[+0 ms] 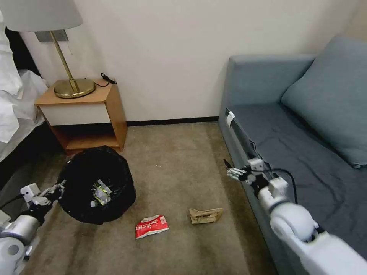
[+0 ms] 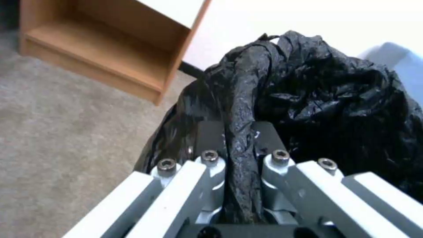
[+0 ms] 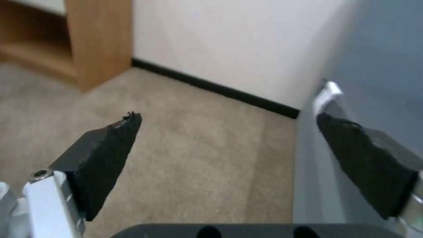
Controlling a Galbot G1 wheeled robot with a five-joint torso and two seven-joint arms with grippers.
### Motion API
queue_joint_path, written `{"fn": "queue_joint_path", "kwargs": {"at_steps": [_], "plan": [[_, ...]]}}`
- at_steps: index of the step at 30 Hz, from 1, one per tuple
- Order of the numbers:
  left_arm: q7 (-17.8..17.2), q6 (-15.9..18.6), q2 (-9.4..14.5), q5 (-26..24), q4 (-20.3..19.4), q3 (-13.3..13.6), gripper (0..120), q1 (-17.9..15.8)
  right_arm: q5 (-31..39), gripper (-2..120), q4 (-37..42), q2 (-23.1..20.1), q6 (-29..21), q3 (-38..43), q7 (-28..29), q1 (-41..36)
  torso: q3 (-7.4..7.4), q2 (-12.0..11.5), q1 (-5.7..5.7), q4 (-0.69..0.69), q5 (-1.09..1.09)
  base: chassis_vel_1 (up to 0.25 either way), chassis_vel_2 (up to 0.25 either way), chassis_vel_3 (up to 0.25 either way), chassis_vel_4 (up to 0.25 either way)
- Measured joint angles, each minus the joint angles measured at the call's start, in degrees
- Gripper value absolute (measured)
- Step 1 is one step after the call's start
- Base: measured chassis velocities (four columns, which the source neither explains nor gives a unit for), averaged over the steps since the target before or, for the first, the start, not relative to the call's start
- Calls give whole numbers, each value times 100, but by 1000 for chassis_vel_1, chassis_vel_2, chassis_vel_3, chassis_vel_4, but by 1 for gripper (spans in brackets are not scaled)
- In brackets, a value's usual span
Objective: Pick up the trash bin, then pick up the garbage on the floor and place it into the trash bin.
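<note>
The trash bin (image 1: 114,172), lined with a crinkly black bag (image 2: 335,99), is at the left above the carpet, its mouth facing up toward me. My left gripper (image 1: 61,187) (image 2: 238,132) is shut on a fold of the bag at the bin's rim. Inside the bin lies a clear bottle (image 1: 101,193) with a green label. Two pieces of garbage lie on the floor: a red-white snack packet (image 1: 151,226) and a crumpled brown paper (image 1: 205,215). My right gripper (image 1: 229,170) (image 3: 228,117) hangs open and empty beside the sofa's front edge, above and to the right of the brown paper.
A wooden nightstand (image 1: 111,110) (image 2: 110,43) carrying a brass lamp (image 1: 72,86) stands behind the bin against the wall. A blue-grey sofa (image 1: 298,137) (image 3: 379,66) runs along the right. White bedding (image 1: 15,103) hangs at the far left. Bare carpet (image 1: 179,164) lies between nightstand and sofa.
</note>
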Motion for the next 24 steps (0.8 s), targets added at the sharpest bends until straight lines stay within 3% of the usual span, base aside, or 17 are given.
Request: {"fn": "queue_joint_path", "kwargs": {"at_steps": [2, 5, 7, 8, 11, 14, 15, 18, 21, 24], "plan": [[91, -48, -1, 143, 22, 79, 4, -3, 317, 100, -652, -119, -87, -1338, -326, 1396, 0, 0, 0, 3, 4, 0, 0, 0, 0], [163, -92, 5, 241, 64, 103, 4, -18, 560, 100, -1010, -94, -176, -2035, -551, 2061, 0, 0, 0, 3, -4, 0, 0, 0, 0], [218, -126, 14, 302, 147, 112, 4, -50, 935, 100, -1572, 103, -313, -3068, -971, 2983, 1, -1, 0, 2, 8, 0, 0, 0, 0], [218, -126, 14, 302, 147, 112, 4, -50, 935, 100, -1572, 103, -313, -3068, -971, 2983, 1, -1, 0, 2, 8, 0, 0, 0, 0], [234, -152, 50, 307, 289, 122, 4, -112, 978, 100, -2547, 573, -192, -4145, -1644, 3956, 0, -1, 0, 4, -6, 0, 0, 0, 0], [234, -152, 55, 307, 295, 123, 4, -115, 986, 100, -2604, 601, -188, -4200, -1690, 3995, 0, 0, 0, 4, -4, 0, 0, 0, 0], [236, -154, 119, 293, 314, 122, 4, -134, 1134, 100, -3186, 831, -207, -4716, -2314, 4381, 1, -1, 0, 4, 4, 0, 0, 0, 0], [235, -155, 144, 272, 314, 121, 4, -135, 1300, 100, -3506, 940, -333, -5017, -2807, 4582, -1, 0, -1, 3, -2, 0, 0, 0, 0], [237, -155, 179, 229, 350, 110, 4, -137, 1510, 100, -4316, 1167, -703, -5751, -4183, 4951, 0, 0, -1, 0, 0, 0, 0, 0, 0], [239, -155, 180, 227, 390, 124, 4, -135, 1469, 100, -4592, 1261, -763, -5928, -4587, 4989, 0, 0, 0, 0, 0, 0, 0, 0, 0]]}}
